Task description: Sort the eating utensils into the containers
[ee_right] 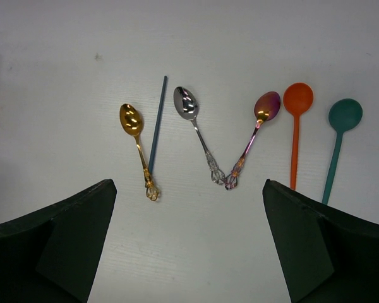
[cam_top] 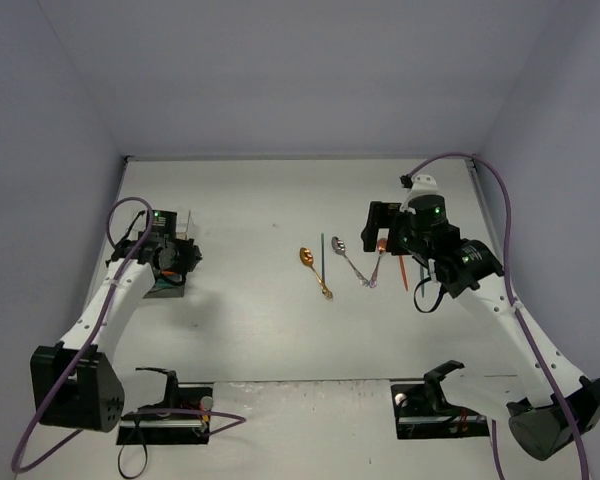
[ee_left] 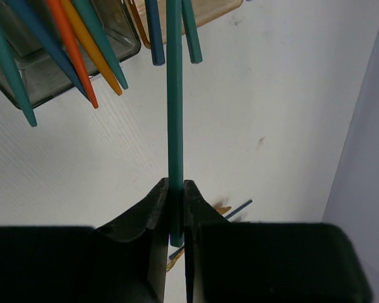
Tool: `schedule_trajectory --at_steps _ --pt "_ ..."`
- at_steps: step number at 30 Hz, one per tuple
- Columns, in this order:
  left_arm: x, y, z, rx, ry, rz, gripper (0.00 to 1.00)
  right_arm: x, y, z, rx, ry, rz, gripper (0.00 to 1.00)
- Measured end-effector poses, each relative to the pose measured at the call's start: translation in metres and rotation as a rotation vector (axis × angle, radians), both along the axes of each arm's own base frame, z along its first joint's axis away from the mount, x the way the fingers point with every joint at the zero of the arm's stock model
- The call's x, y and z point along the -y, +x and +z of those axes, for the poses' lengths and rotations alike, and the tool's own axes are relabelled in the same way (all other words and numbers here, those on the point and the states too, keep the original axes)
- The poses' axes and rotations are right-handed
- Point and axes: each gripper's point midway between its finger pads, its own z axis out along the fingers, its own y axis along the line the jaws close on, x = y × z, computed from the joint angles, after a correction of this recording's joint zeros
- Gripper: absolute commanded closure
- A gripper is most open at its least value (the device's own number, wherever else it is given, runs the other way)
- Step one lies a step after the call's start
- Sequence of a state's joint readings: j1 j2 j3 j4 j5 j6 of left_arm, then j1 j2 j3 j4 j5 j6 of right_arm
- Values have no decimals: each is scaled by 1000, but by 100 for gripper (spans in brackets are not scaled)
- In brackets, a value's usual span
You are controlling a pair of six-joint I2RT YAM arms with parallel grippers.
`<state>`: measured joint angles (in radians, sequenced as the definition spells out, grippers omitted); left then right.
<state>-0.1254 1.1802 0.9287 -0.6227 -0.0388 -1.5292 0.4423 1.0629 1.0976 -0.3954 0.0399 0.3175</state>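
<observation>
Your left gripper (ee_left: 174, 189) is pinching a slim teal chopstick (ee_left: 174, 113), which points at the clear plastic container (ee_left: 50, 79) near the left edge of the counter (cam_top: 260, 340), where tapered teal, orange and yellow sticks (ee_left: 74, 53) lean. Your right gripper (ee_right: 187, 189) hangs spread wide, holding nothing, over a gold spoon (ee_right: 138, 145), thin dark chopstick (ee_right: 156, 126), silver spoon (ee_right: 199, 132), purple-tinted spoon (ee_right: 256, 132), orange spoon (ee_right: 297, 126) and teal spoon (ee_right: 338, 139), right of centre.

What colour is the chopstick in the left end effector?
Teal; the chopstick shows best in the left wrist view.
</observation>
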Motion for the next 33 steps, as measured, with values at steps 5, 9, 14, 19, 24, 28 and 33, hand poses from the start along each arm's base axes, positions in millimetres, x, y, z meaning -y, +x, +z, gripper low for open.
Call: schedule_trajectory --at_steps 5,9,14,19,24,28,33 --pt "-9 21 -9 -53 -65 37 96 -14 -11 0 6 -12 61 0" --pt "-18 40 -3 -43 -92 63 95 -19 -18 3 21 -29 90 0" --pt "-32 56 1 -36 -125 95 94 -18 -21 8 48 -43 91 0" --pt "-38 61 -12 -77 -150 109 94 -12 -21 13 70 -58 72 0" --pt "-40 62 -20 -100 -165 109 90 -8 -20 14 80 -72 62 0" --pt "-45 63 -24 -110 -166 115 84 -6 -20 13 79 -80 56 0" --pt "-46 62 -25 -113 -165 111 78 -5 -21 8 70 -90 53 0"
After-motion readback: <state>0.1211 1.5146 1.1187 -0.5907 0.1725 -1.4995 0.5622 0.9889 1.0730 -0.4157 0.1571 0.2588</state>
